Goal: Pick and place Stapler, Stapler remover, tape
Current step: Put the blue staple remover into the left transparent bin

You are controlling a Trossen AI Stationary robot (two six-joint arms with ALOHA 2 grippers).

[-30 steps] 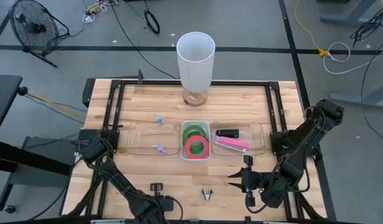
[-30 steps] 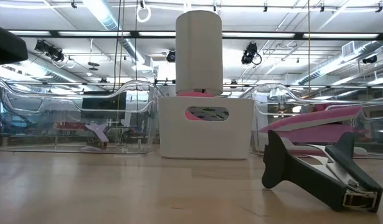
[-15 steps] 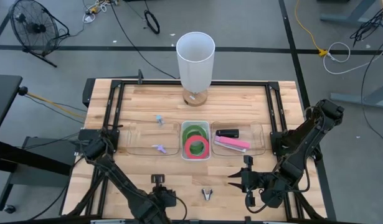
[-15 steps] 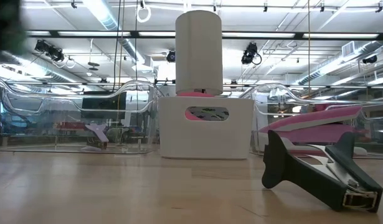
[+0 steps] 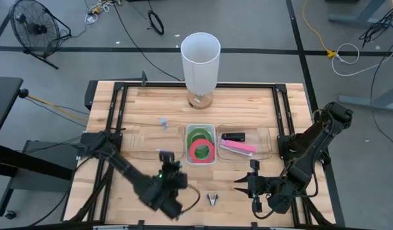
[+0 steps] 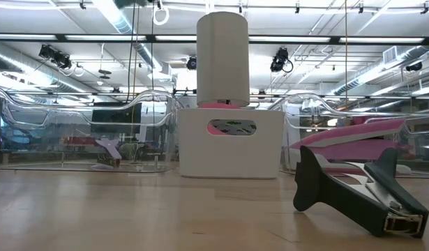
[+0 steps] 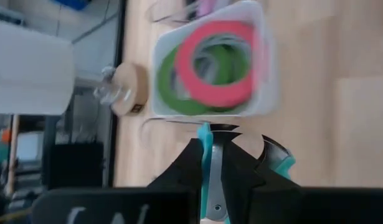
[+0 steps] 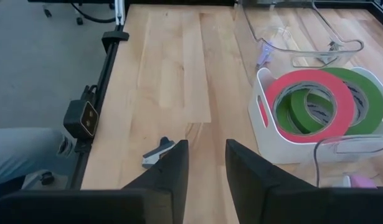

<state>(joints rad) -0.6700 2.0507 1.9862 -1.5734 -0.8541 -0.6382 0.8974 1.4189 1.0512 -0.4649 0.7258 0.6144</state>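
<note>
My left gripper [image 5: 165, 155] hangs over the near right part of the left clear tray [image 5: 142, 145], shut on a small teal staple remover [image 7: 205, 140]. Two green tape rolls and a pinkish red roll [image 5: 201, 151] lie in the white bin [image 5: 200, 130], which also shows in the left wrist view [image 7: 266, 74]. A black stapler [image 5: 233, 136] and a pink stapler [image 5: 238, 147] lie in the right clear tray. A dark staple remover [image 5: 213, 199] lies on the table near the front edge. My right gripper [image 5: 246, 185] is open and empty at the front right. My left gripper pinches the teal staple remover between its two fingers; a thin teal edge [image 7: 205, 134] shows in the gap and another teal part [image 7: 282, 163] sticks out beside one finger. The fingers slant down toward the table's far side. The remover is clear of the table.
A tall white cylinder [image 5: 200, 61] stands on a wooden base behind the bin. A small pale remover [image 5: 163, 121] lies by the left tray's far edge. The dark remover [image 8: 157, 152] lies just ahead of my right gripper's fingers. Black rails [image 5: 116, 108] frame the table.
My left gripper has gone from the table's near edge toward the far edge, reaching the left clear tray beside the white bin. It now covers the purple remover that showed in that tray. My right arm has kept still.
</note>
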